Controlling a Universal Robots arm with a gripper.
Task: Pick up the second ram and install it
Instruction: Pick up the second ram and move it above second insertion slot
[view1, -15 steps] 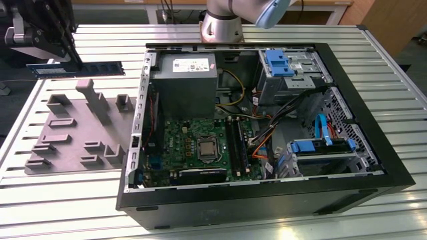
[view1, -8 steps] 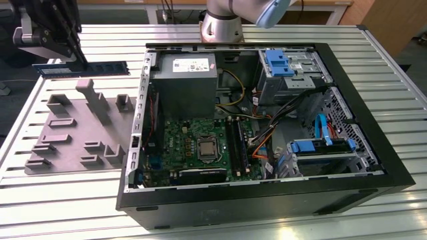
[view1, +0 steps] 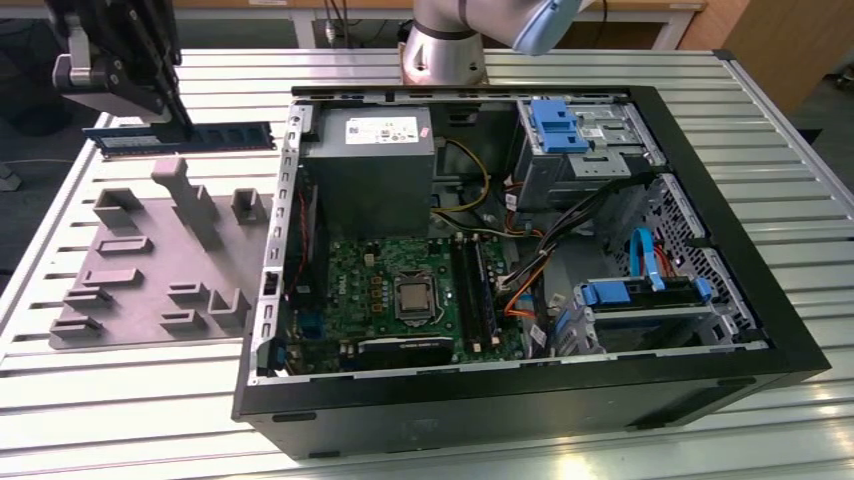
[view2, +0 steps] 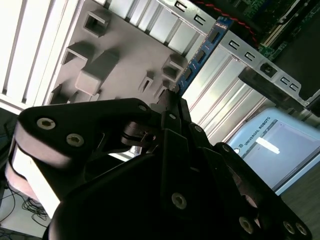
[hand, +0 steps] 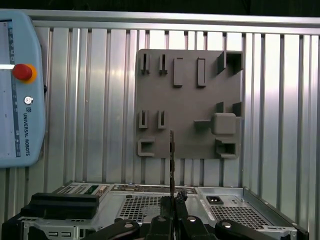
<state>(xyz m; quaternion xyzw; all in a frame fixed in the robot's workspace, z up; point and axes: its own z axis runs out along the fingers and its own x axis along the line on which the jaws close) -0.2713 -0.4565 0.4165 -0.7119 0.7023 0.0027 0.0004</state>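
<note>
In the exterior view my gripper (view1: 163, 122) hangs at the far left, above the back edge of the grey holder plate (view1: 140, 265). It is shut on the second ram (view1: 187, 138), a thin blue-green stick held level and lifted off the plate. Both wrist views show the second ram (view2: 202, 50) (hand: 171, 160) sticking out from between the closed fingertips (view2: 176, 104), edge-on in the first wrist view. The motherboard (view1: 387, 285) lies inside the open computer case, with long black memory slots (view1: 474, 290) beside the processor socket.
The open black case (view1: 747, 290) fills the middle and the exterior view's right, holding a grey power supply (view1: 374, 165), cables and blue drive brackets (view1: 641, 290). The robot's base (view1: 447, 50) stands behind it. A teach pendant (hand: 20, 90) lies on the ribbed metal table.
</note>
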